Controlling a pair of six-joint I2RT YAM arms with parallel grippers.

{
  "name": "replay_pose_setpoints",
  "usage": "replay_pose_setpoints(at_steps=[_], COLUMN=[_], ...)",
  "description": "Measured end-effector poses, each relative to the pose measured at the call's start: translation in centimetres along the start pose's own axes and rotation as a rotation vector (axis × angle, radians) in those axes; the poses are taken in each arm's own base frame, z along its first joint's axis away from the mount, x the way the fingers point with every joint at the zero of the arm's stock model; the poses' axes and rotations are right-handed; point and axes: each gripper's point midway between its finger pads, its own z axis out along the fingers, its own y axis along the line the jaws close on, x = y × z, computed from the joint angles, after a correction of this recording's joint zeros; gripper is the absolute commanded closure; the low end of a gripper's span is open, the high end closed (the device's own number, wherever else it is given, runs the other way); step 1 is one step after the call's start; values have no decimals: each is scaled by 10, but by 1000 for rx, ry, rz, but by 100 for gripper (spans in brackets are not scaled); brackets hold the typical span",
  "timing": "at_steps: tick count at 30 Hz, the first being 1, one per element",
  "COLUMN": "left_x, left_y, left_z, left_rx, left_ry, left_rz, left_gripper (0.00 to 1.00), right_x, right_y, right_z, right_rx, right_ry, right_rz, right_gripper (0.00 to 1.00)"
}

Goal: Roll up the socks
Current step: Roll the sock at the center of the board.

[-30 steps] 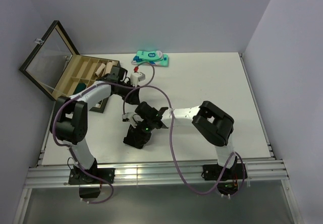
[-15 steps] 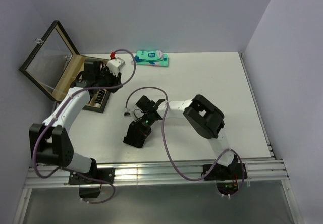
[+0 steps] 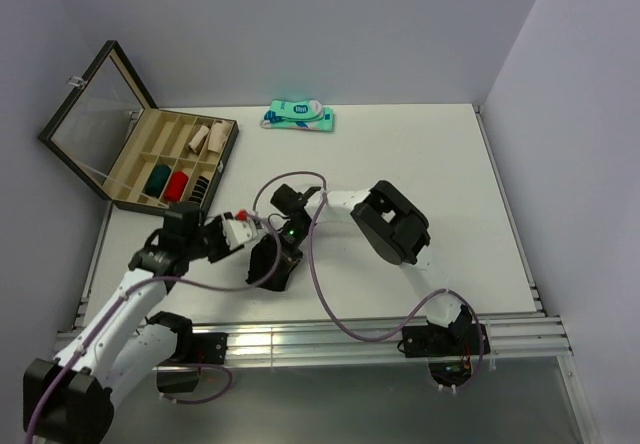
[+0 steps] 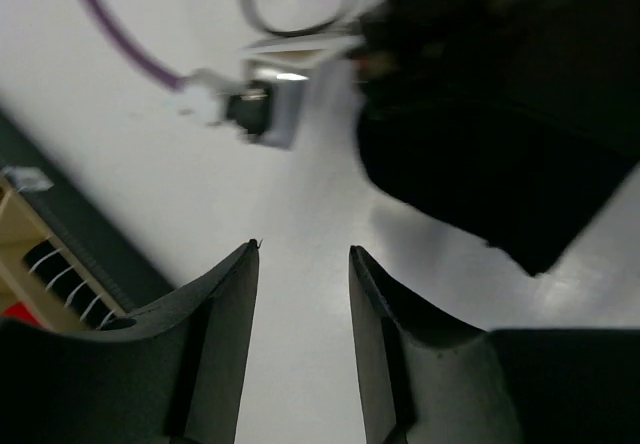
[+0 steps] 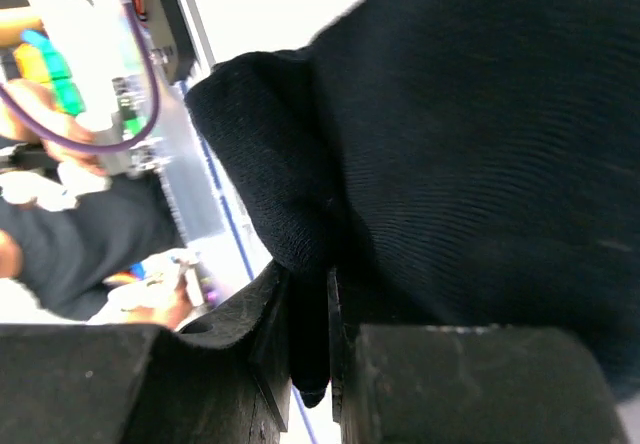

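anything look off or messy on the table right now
Nothing spilled or broken. The one untidy thing is the socks: a crumpled dark heap on the table, neither flat nor rolled. The right gripper has its fingers shut on a fold of the black sock; the left gripper hangs open close to the heap.

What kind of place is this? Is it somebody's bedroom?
Probably not a bedroom. It looks like a robot test lab. A left arm and a right arm are bolted to a metal rail at the edge of a white table, with plain walls boxing it in.
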Motion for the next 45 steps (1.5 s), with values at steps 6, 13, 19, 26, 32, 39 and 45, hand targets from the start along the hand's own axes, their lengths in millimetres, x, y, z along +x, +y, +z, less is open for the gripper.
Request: replay_pose_setpoints(at_steps=[6,13,19,26,32,39,45], left_x=[4,-6,-6,9,16,17,22], left_y=[-62,-84,-115,-147,-150,-138,-136], left_z=[7,10,14,19,28,41,46], left_rx=[134,220,326,439,453,391,381], left_ry=[-61,-102,-105,-56,-12,10,42], left_rz=[164,211,256,298,299,299,288], left_gripper=[34,31,31,35,41,48,66], right_x=[0,0,0,0,0,1,2], right_y=[-3,-3,-4,-4,-4,-4,-3], right_z=[-5,-5,-5,-5,-5,-5,-4], right_rx=[-28,-29,-40,-46,-46,-57,-70], right_ry=[32,45,46,46,46,44,38], right_rz=[92,130,146,149,148,147,150], right_gripper=[90,90,90,90,90,89,84])
